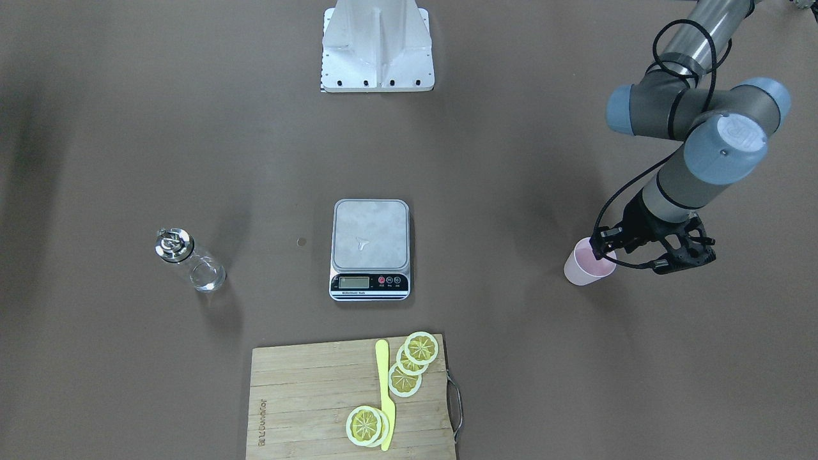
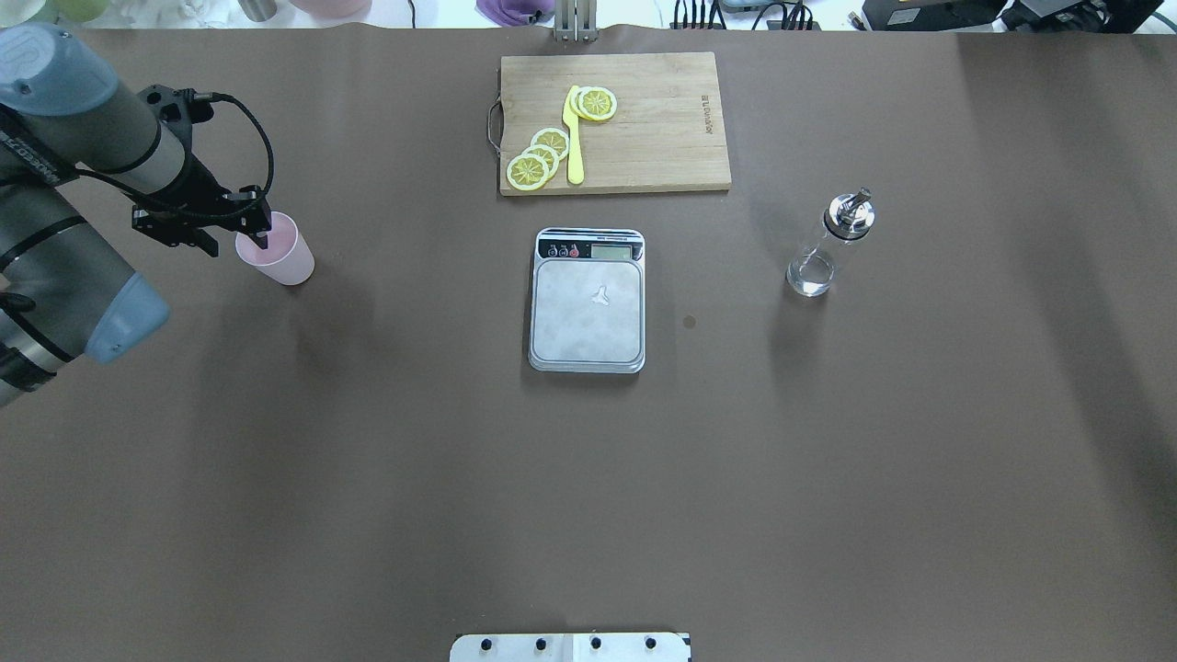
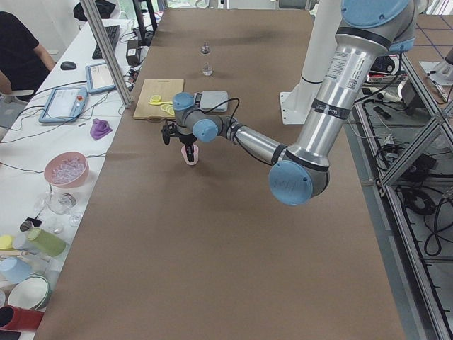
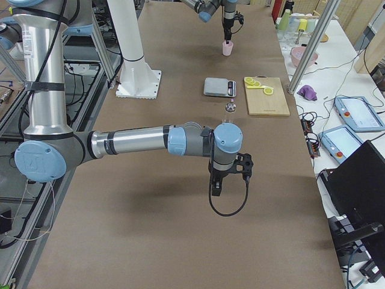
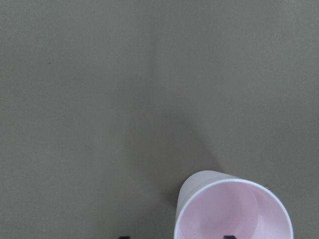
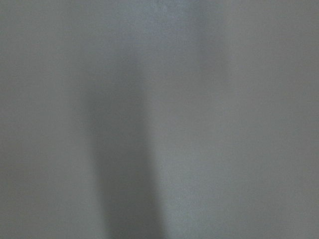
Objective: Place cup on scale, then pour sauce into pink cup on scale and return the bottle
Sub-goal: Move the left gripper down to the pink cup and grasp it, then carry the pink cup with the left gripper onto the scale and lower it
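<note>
The pale pink cup (image 2: 283, 259) stands upright on the table at the robot's far left, also in the front view (image 1: 586, 271) and the left wrist view (image 5: 234, 214). My left gripper (image 2: 261, 230) is open and straddles the cup's rim, one finger inside and one outside. The scale (image 2: 588, 308) sits in the table's middle with its steel platform bare. The clear glass bottle (image 2: 821, 250) with a silver spout stands upright to the right. My right gripper (image 4: 216, 185) hangs over bare table, shown only in the exterior right view; I cannot tell whether it is open or shut.
A wooden cutting board (image 2: 662, 119) with lemon slices (image 2: 538, 156) and a yellow knife (image 2: 575, 138) lies beyond the scale. The robot's white base (image 1: 377, 45) is at the near edge. Bowls and cups line a side table (image 3: 42, 212).
</note>
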`<state>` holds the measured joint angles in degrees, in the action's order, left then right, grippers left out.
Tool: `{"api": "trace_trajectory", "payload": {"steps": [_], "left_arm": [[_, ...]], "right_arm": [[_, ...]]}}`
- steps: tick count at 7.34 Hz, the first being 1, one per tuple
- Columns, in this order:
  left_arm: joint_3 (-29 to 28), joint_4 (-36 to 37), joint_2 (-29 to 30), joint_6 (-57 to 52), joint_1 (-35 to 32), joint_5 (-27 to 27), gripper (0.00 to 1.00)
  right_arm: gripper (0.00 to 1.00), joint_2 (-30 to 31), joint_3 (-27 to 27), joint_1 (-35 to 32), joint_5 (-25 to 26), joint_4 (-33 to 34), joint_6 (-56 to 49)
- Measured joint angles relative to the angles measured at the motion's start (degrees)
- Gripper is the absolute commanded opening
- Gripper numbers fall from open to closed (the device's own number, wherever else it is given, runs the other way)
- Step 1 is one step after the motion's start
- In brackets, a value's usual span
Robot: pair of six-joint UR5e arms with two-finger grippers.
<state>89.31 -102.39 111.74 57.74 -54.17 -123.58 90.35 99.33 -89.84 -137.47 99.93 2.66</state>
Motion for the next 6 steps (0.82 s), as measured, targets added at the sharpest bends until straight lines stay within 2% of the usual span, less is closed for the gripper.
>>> {"api": "trace_trajectory", "payload": {"steps": [1,4,6], "left_arm": [[-0.4,-0.3,0.1,0.0,0.0,0.0,0.30],[-1.1,-1.1,0.1,0.1,0.2,0.0,0.00],[-0.6,-1.2,0.3,0.2,0.2,-0.2,0.00]], "right_arm": [[1.00,0.0,-0.1,0.1,0.0,0.0,0.0],[1.00,0.0,-0.2,0.2,0.0,0.0,0.0],[1.00,0.0,-0.2,0.2,0.1,0.0,0.0]]}}
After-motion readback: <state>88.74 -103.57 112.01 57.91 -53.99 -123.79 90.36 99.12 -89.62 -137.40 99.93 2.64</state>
